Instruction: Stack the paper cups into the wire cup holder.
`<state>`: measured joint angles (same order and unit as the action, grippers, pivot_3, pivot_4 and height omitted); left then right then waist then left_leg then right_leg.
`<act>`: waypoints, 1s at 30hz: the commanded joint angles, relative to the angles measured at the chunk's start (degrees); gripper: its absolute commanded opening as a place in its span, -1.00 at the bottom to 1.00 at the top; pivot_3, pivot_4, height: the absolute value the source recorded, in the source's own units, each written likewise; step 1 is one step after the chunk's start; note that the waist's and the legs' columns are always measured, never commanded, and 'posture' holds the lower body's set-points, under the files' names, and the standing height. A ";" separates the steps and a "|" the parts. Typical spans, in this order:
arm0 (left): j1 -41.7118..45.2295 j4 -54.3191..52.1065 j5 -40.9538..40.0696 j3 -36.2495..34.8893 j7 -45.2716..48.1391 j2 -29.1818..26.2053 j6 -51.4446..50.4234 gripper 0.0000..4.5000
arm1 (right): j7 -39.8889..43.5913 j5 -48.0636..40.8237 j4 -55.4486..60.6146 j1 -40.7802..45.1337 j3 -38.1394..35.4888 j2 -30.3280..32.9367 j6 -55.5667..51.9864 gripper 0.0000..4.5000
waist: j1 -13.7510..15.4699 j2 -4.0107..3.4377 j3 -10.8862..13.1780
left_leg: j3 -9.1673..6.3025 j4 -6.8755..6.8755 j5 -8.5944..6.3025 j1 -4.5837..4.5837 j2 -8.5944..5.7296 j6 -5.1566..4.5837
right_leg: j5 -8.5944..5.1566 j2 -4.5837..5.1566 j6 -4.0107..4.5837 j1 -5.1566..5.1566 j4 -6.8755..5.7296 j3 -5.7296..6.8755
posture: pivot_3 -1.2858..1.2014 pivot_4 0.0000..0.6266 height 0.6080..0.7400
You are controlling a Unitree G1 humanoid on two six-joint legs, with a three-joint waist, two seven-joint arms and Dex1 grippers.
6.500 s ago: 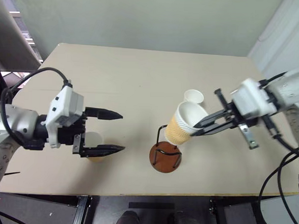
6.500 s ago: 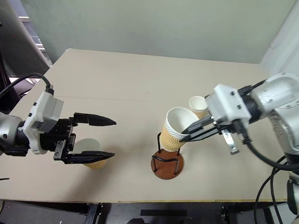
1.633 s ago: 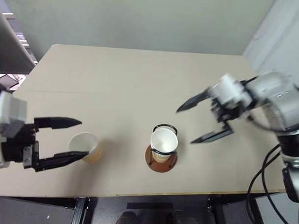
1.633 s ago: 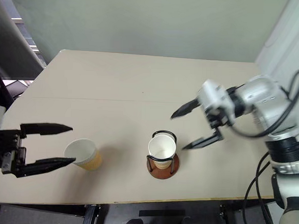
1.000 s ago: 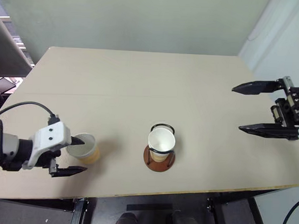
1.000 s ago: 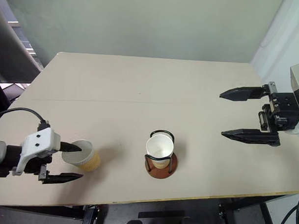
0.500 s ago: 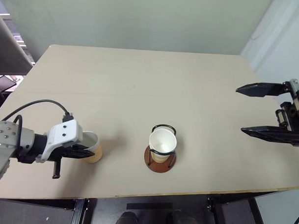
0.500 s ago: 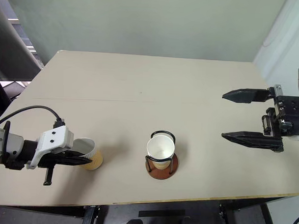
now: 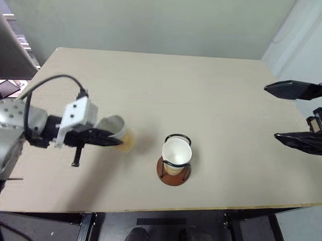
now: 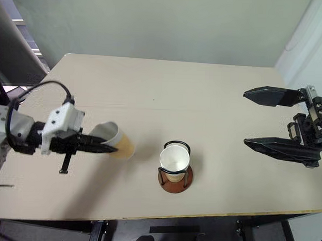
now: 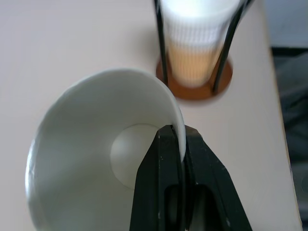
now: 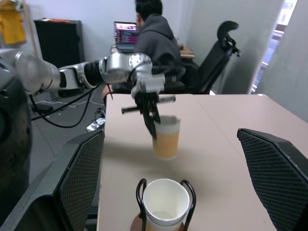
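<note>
Here the paper cup point(image 10: 117, 141) is pinched at its rim by the left gripper point(image 10: 104, 147), one black finger inside the white wall and the other outside, the fingers closed tight on the paper. In the right wrist view the cup point(image 12: 166, 139) hangs clear above the worktop point(image 10: 167, 94), roughly upright with a slight tilt. It sits to the left of the wire cup holder point(image 10: 175, 176), near it but apart.

The holder stands toward the near edge of the worktop, its reddish-brown disc base under thin black wire loops. Inside the loops sit stacked cups point(image 10: 174, 160), mouth up, the white inside showing; how many are nested there cannot be told.

Well to the right of the holder, the right gripper point(image 10: 280, 119) hangs past the worktop's right edge with its two black fingers spread wide and nothing between them, pointing back toward the holder.

Beyond the far side from the right gripper, a person point(image 12: 154, 41) in a dark hooded top sits at a laptop point(image 12: 126, 32), next to a black office chair point(image 12: 216, 53).
</note>
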<state>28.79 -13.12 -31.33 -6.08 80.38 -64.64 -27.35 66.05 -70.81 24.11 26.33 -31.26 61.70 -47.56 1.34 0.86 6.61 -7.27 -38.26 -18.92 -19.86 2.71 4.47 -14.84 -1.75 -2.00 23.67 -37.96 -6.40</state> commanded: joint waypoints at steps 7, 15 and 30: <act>25.60 3.39 -5.66 8.74 8.76 14.28 1.54 -0.99 | -2.39 -0.43 2.67 -0.45 -1.52 0.55 2.06 1.00 | 0.08 0.00 0.00 | 0.02 -0.26 -0.03 -0.12 -0.05 -0.06 | 0.13 0.03 -0.34 -0.05 0.11 -0.03 | 0.03 -0.52 1.00; 29.14 5.70 -3.19 20.22 12.12 18.25 7.91 -0.99 | -3.24 -0.50 3.78 -2.27 -3.62 1.84 1.77 1.00 | 0.06 0.00 0.00 | 0.02 -0.59 -0.08 -0.18 -0.10 -0.14 | 0.16 0.03 -0.82 -0.17 0.17 -0.13 | 0.03 -0.52 1.00; 27.31 7.38 -0.33 29.86 12.12 15.93 16.70 -0.99 | -5.24 -0.17 5.85 -5.56 -6.11 3.21 2.00 1.00 | 0.29 -0.01 0.00 | -0.21 -0.77 -0.19 -0.20 -0.25 -0.35 | 0.11 0.05 -1.11 -0.33 0.31 -0.16 | 0.03 -0.52 1.00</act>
<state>55.78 -4.48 -31.45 23.83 90.14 -48.22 -12.35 61.29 -70.68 29.15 20.70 -34.97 63.82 -46.37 1.63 0.85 6.61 -7.47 -39.03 -19.11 -20.07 2.46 4.12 -14.72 -1.70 -3.12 23.34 -37.64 -6.56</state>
